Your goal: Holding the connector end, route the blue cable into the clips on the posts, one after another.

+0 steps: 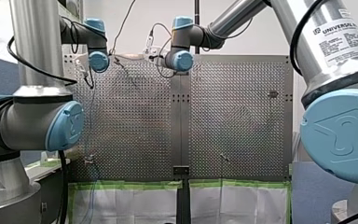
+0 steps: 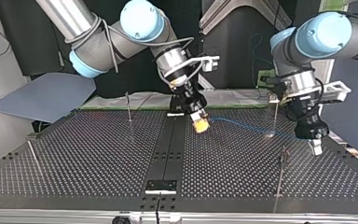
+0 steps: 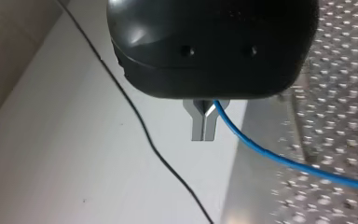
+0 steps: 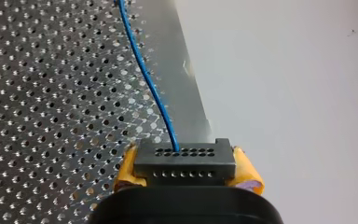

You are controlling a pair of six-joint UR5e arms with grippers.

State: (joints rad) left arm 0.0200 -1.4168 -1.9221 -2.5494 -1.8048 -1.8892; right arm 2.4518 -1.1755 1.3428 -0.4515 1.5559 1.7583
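Front view, panel: the perforated panel (image 1: 237, 121) is seen upright behind the arms, and both wrists hang in front of its upper part. The grippers and cable are too small here to read.
Front view, posts: thin posts (image 1: 223, 157) stand well apart, and their clips cannot be made out.
Top view, right gripper: the right gripper (image 2: 199, 122) has yellow pads clamped on the connector end. It sits close in front of the panel near the centre strip.
Top view, cable: the blue cable (image 2: 247, 125) runs from the right gripper across to the left gripper (image 2: 315, 148), close in front of the panel. It passes near one post, and whether it is seated there cannot be told.
Left wrist view, fingers: the metal fingers (image 3: 204, 126) meet at their tips. The cable leaves the notch at their root and sags away in front of the panel, so the grip is narrow and closed round the cable.
Right wrist view, connector: the connector (image 4: 184, 163) is a black block with rows of holes, gripped between the pads (image 4: 249, 176). The cable exits from its upper row.
Handling, cable: it is probably light, limp and slippery, and it will likely hold a line only under tension.
Handling, hold: the rigid connector looks the surest place to grip. A loose second hold along the cable would let it slide while being guided into the clips.
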